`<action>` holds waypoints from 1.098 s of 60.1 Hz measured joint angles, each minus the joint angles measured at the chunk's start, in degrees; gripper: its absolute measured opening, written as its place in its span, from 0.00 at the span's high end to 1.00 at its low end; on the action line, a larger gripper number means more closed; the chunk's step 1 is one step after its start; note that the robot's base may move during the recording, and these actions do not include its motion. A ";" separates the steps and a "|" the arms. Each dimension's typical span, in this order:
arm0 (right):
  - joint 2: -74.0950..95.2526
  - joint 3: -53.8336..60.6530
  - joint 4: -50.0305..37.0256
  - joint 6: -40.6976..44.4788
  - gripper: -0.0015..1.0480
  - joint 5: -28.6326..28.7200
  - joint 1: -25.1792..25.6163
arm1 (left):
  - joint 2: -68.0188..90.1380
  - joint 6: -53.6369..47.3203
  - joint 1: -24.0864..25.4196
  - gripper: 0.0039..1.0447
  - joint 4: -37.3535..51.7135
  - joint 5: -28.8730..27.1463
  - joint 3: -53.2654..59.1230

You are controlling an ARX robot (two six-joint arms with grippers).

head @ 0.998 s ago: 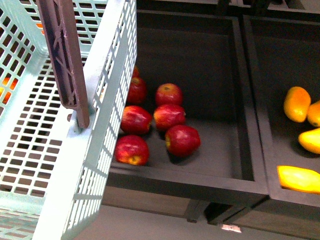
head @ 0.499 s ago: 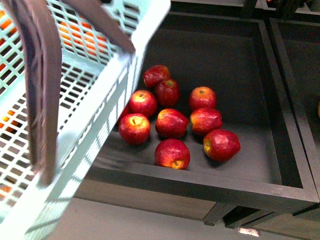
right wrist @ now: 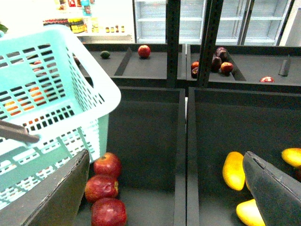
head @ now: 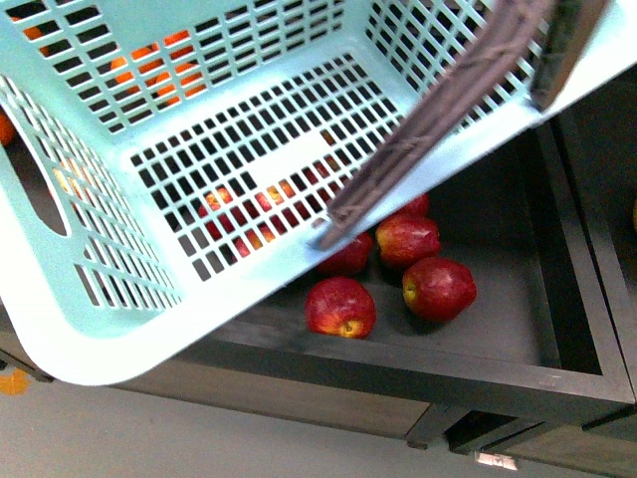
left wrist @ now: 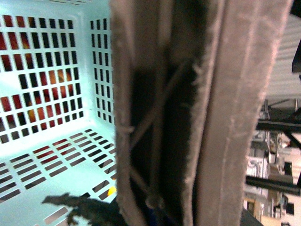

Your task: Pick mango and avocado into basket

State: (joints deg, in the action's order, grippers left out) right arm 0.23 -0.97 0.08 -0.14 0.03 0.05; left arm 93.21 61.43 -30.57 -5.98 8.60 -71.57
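Observation:
The light teal basket (head: 60,329) hangs tilted across the upper left of the front view, and nothing shows inside it. My left gripper (head: 565,45) is shut on its brown handle (head: 438,119), which fills the left wrist view (left wrist: 197,113). My right gripper (right wrist: 167,197) is open and empty, above the divider between two dark bins. An orange-yellow mango (right wrist: 233,170) lies in the bin near one finger, with two more (right wrist: 292,156) beside it. A small dark green avocado (right wrist: 105,54) lies on a far shelf. The basket (right wrist: 56,94) also shows in the right wrist view.
Several red apples (head: 340,306) lie in the dark bin (head: 557,329) under the basket, and show in the right wrist view (right wrist: 107,165). Orange fruits show through the basket's slots (head: 149,70). Far shelves hold an apple (right wrist: 144,51) and dark fruits (right wrist: 221,52).
The basket has swung right and tipped across the front view, now covering most of the apples. Its handle went from the left side to the upper right.

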 joint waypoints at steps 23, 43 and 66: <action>0.00 0.00 0.00 0.00 0.08 0.00 0.00 | 3.80 -2.32 -6.95 0.86 -1.53 0.37 -5.33; 13.09 -6.88 16.13 -11.17 0.08 -3.06 3.06 | 3.82 -2.84 -6.84 0.86 -1.55 -0.20 -5.33; 54.84 -16.55 -17.31 -13.18 0.08 2.62 26.05 | 3.93 -2.91 -6.88 0.86 -1.55 0.02 -5.33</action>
State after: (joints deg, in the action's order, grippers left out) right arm 55.07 -17.52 -17.23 -13.32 2.66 26.11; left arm 97.14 58.52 -37.45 -7.53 8.62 -76.90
